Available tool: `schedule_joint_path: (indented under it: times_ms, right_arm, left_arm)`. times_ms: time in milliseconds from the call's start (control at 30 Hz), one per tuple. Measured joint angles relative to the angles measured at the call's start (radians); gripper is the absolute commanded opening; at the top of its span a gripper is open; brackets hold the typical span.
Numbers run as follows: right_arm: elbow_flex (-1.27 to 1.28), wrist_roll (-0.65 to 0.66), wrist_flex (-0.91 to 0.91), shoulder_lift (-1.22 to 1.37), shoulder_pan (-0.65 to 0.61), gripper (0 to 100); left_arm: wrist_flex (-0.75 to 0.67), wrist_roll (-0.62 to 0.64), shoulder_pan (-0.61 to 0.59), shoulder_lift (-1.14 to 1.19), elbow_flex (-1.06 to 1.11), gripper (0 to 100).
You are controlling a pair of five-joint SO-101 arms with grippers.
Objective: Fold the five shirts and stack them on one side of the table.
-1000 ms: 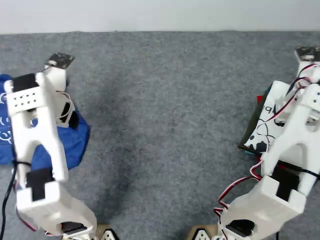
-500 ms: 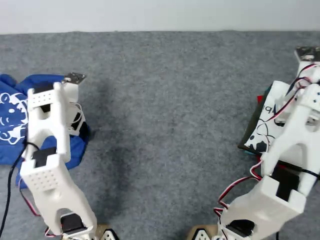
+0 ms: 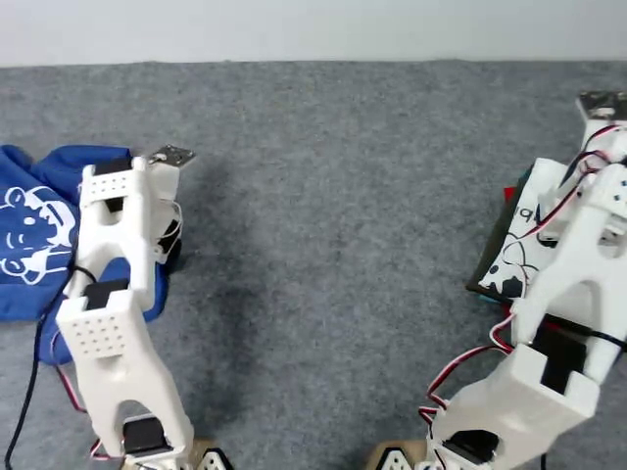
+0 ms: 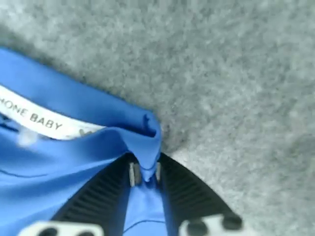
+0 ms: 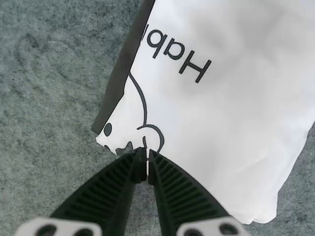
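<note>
- With left gripper point(image 4: 144, 174), jaws pressed together, holds 1 thin fold of the blue shirt point(image 4: 59, 162), bunched at the left side of the table point(image 4: 236, 73).
- With right gripper point(image 5: 147, 164), jaws closed, hovers above the edge of the white shirt point(image 5: 221, 113) at the right side; not gripping cloth.
- Could lose the fold: soft, smooth knit, small bite.
- Could drag and crease on the rough grey felt cover.

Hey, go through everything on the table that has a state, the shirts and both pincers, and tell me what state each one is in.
blue shirt: unfolded and bunched up by the left arm, with a fold caught in the left pincer.
white shirt: folded, lying on top of a dark shirt.
dark shirt: flat under the white one, its edge peeking out.
left pincer: shut on the blue shirt.
right pincer: shut above the white shirt's edge; it grips no fabric.
</note>
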Motion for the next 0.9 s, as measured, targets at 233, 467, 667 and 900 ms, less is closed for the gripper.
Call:
schedule_joint_path:
  times_ms: [233,467,667,900]
  right_arm:
    - [0.0,0.0,0.0,0.0,0.0,0.9]
    - [0.0,0.0,0.0,0.0,0.0,0.9]
    - [0.0,0.0,0.0,0.0,0.0,0.9]
    - [0.0,0.0,0.0,0.0,0.0,0.9]
  left_arm:
    - [0.074,0.063,0.141,-0.1,-0.157,1]
    - [0.091,0.184,0.405,-0.117,-0.341,1]
    - [0.04,0.222,0.623,-0.095,-0.479,1]
    - [0.035,0.253,0.723,0.028,-0.733,1]
